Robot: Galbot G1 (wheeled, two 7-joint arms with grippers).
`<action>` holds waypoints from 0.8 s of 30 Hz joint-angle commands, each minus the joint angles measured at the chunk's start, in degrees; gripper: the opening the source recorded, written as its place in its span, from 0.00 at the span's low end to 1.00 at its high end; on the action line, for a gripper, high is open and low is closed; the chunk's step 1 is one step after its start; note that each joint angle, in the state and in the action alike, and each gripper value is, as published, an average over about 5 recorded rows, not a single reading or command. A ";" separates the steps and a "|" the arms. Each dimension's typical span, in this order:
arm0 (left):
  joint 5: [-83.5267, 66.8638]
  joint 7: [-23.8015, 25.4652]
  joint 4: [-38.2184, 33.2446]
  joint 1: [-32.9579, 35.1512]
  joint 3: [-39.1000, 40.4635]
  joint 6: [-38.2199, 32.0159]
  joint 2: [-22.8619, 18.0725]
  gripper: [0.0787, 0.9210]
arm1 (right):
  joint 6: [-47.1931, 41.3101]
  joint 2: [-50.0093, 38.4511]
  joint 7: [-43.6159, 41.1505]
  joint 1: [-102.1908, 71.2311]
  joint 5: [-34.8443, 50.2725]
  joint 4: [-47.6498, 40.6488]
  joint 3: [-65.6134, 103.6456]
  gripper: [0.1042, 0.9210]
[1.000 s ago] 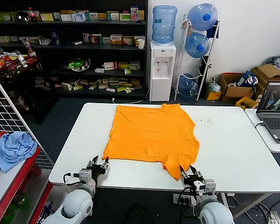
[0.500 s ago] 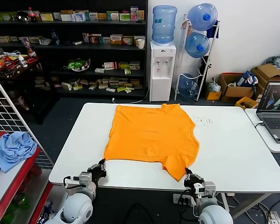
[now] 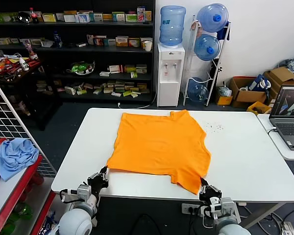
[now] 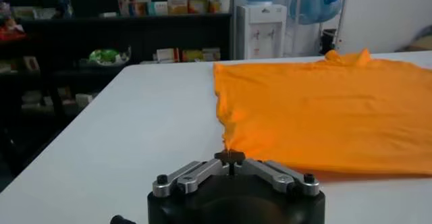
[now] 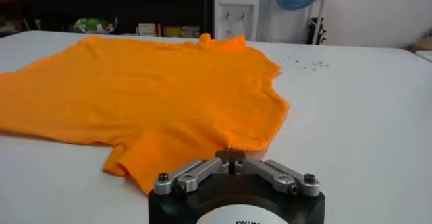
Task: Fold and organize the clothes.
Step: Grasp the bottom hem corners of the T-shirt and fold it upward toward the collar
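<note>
Here, T-shirt (image 3: 159,147) spread flat on table (image 3: 245,156), collar toward right. Left gripper (image 3: 104,172) pinched shut on near hem corner; right gripper (image 3: 204,183) clamped tight on near sleeve edge, both toward table's near edge.

White rectangular table (image 3: 245,161) stands in front of robot. Orange T-shirt (image 3: 159,147) lies spread flat on it, slightly left of centre, collar toward right, hem along left side. Near left corner of shirt pulled to point short of table's front edge; near right corner reaches front edge. Scatter of small dark specks (image 3: 215,128) on tabletop beyond shirt, toward far right. Rest of tabletop bare white.
</note>
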 commanded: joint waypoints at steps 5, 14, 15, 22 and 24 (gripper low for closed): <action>7.78 0.52 -5.62 4.66 -0.89 -3.17 -0.46 0.01 | 3.17 -3.40 -0.22 -6.27 -5.59 6.80 2.54 0.02; 8.93 0.62 6.27 -5.61 1.28 -4.60 -3.32 0.01 | 9.01 -5.79 -2.85 9.85 -4.90 -7.74 -0.07 0.02; 8.93 0.62 7.13 -6.57 1.46 -4.56 -3.49 0.01 | 9.30 -6.00 -2.94 11.39 -4.78 -9.25 -0.47 0.02; 8.69 0.75 11.40 -11.36 2.40 -4.35 -3.32 0.01 | 9.38 -7.18 -2.42 21.94 -2.55 -17.49 -3.96 0.02; 8.48 0.85 12.20 -12.24 2.65 -4.31 -3.07 0.01 | 8.97 -7.36 -2.23 24.19 -1.94 -18.87 -5.24 0.02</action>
